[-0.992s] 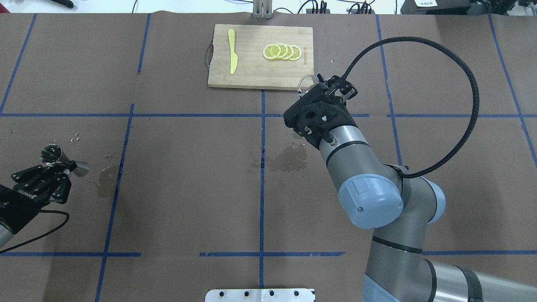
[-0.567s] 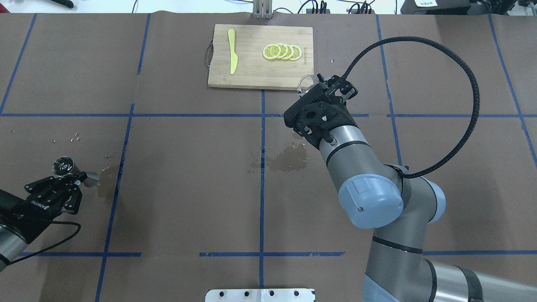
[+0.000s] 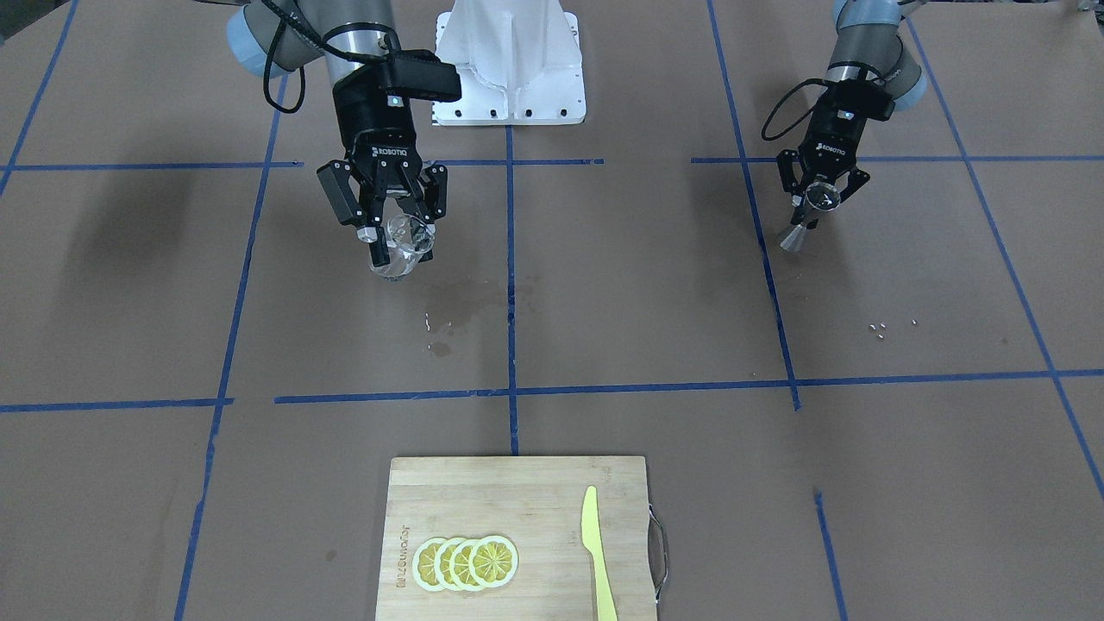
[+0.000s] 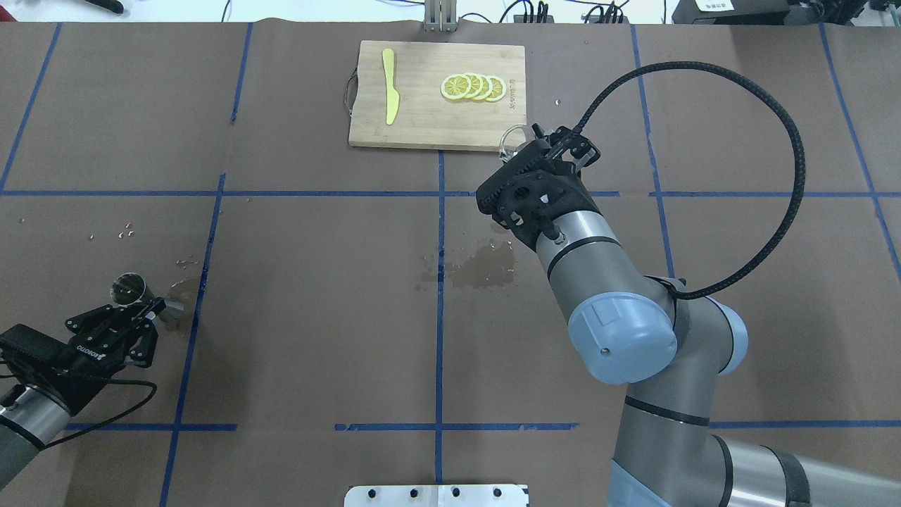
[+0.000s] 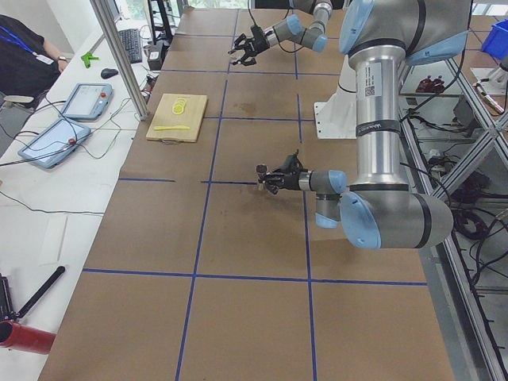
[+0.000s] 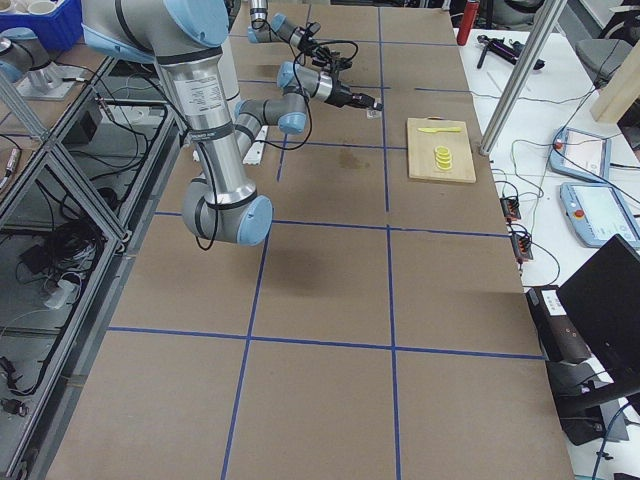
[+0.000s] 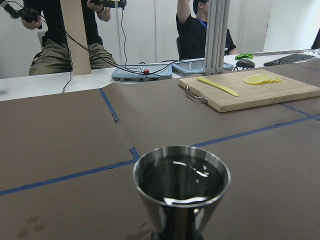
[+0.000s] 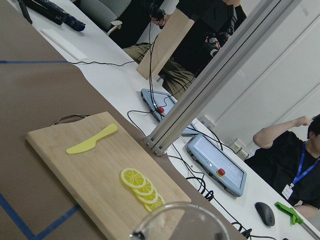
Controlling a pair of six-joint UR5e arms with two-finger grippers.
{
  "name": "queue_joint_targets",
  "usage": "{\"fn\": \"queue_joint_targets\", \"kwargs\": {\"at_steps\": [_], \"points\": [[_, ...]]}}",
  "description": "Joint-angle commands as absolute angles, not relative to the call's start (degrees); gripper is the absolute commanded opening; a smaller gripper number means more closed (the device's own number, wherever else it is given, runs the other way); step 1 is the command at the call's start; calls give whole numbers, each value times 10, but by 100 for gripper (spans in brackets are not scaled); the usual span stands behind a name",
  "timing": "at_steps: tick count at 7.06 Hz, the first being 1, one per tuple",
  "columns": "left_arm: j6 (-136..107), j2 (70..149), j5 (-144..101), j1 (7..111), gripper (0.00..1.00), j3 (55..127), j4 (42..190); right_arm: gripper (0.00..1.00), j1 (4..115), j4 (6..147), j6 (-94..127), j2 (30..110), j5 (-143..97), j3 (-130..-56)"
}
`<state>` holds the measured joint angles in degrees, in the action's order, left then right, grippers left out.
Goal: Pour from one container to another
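My left gripper is shut on the waist of the steel jigger, held just above the table at the left edge. In the front view the left gripper and the jigger are at the upper right. The left wrist view looks into the jigger, where liquid glints. My right gripper is shut on the clear glass cup, held tilted above the table. From overhead, the cup's rim peeks past the right gripper near the board's corner. The right wrist view shows the cup's rim.
A wooden cutting board at the far middle carries lemon slices and a yellow knife. Wet patches darken the paper at the centre, and another lies beside the jigger. People and tablets are beyond the far edge.
My left gripper has carried the jigger back toward the robot and a little inward along the table's left side. The right arm and the glass cup have stayed still.
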<state>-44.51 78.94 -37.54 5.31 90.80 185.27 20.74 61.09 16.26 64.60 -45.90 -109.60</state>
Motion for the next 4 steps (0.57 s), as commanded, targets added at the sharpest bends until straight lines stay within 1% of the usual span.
{"fn": "queue_joint_targets", "kwargs": {"at_steps": [1, 4], "points": [[-446, 794, -376, 50, 0, 902, 1854, 0, 207, 611, 163, 646, -459, -1096], [-446, 794, -376, 40, 0, 901, 1856, 0, 207, 611, 162, 647, -459, -1096]]}}
